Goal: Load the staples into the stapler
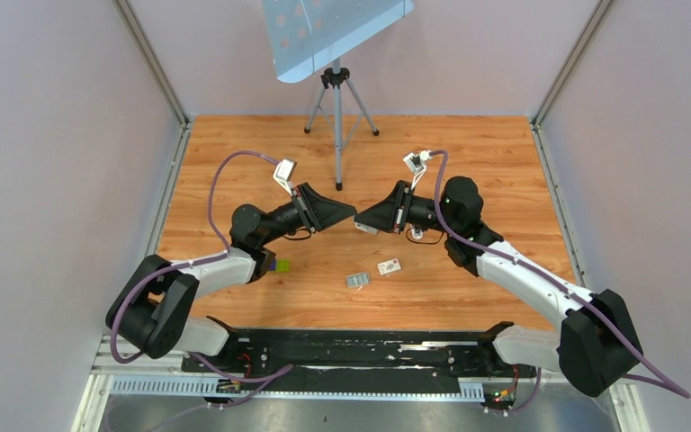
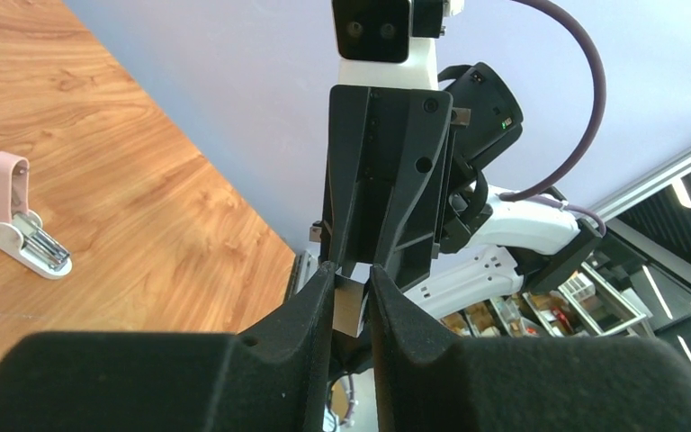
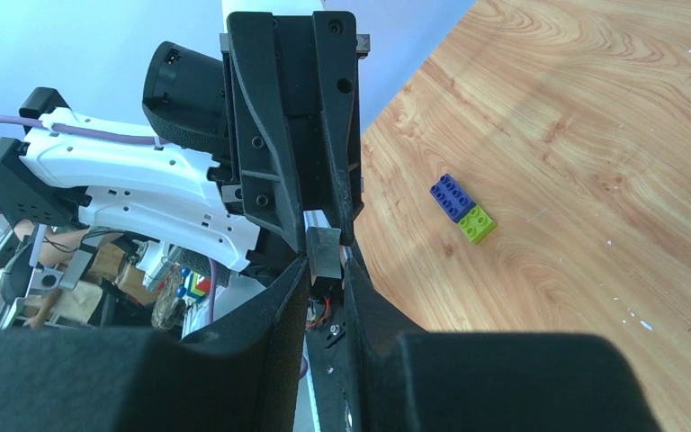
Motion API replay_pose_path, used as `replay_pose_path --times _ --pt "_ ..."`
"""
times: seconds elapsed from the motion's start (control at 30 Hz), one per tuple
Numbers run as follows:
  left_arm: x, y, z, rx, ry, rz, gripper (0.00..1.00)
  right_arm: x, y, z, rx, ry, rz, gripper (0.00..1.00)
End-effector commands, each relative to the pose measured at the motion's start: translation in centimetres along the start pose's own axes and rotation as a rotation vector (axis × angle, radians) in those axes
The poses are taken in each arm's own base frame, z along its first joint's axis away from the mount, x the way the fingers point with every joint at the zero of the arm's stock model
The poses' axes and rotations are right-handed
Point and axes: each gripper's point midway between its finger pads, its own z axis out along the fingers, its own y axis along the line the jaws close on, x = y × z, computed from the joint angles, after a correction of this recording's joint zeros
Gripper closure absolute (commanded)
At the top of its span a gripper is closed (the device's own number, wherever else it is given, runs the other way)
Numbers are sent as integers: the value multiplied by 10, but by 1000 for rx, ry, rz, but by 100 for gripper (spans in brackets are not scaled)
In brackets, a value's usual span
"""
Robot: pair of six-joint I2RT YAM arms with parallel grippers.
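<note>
My two grippers meet tip to tip above the middle of the table. A short silvery strip of staples [image 2: 349, 306] sits between the fingertips of my left gripper [image 2: 351, 286], which is shut on it. The same staples [image 3: 326, 250] are pinched at their other end by my right gripper [image 3: 327, 263]. From above, the left gripper [image 1: 351, 214] and right gripper [image 1: 361, 219] hide the strip. The pale pink stapler [image 2: 18, 220] stands hinged open on the wood, apart from both grippers. It shows as a small whitish piece [image 1: 366, 229] just below the right gripper.
A purple-and-green block [image 1: 279, 265] [image 3: 463, 209] lies beside the left forearm. A small grey box [image 1: 357, 281] and a white labelled card [image 1: 389, 266] lie near the front middle. A tripod [image 1: 338, 117] with a perforated plate stands at the back.
</note>
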Motion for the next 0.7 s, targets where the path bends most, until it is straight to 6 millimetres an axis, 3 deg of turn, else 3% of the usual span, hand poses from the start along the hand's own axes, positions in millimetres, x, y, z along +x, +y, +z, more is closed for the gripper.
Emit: replay_pose_path --times 0.0,0.23,0.47,0.57,0.67 --pt "-1 -11 -3 55 -4 26 79 5 -2 2 -5 3 6 76" --pt "-2 -8 -3 38 -11 42 83 8 -4 2 2 6 15 76" --pt "-3 3 -4 -33 -11 76 84 10 -7 -1 30 17 13 68" --pt "-3 15 -5 -112 9 118 85 12 -10 -4 54 24 10 64" --pt "1 47 -16 -322 72 175 85 15 -15 -8 92 28 6 62"
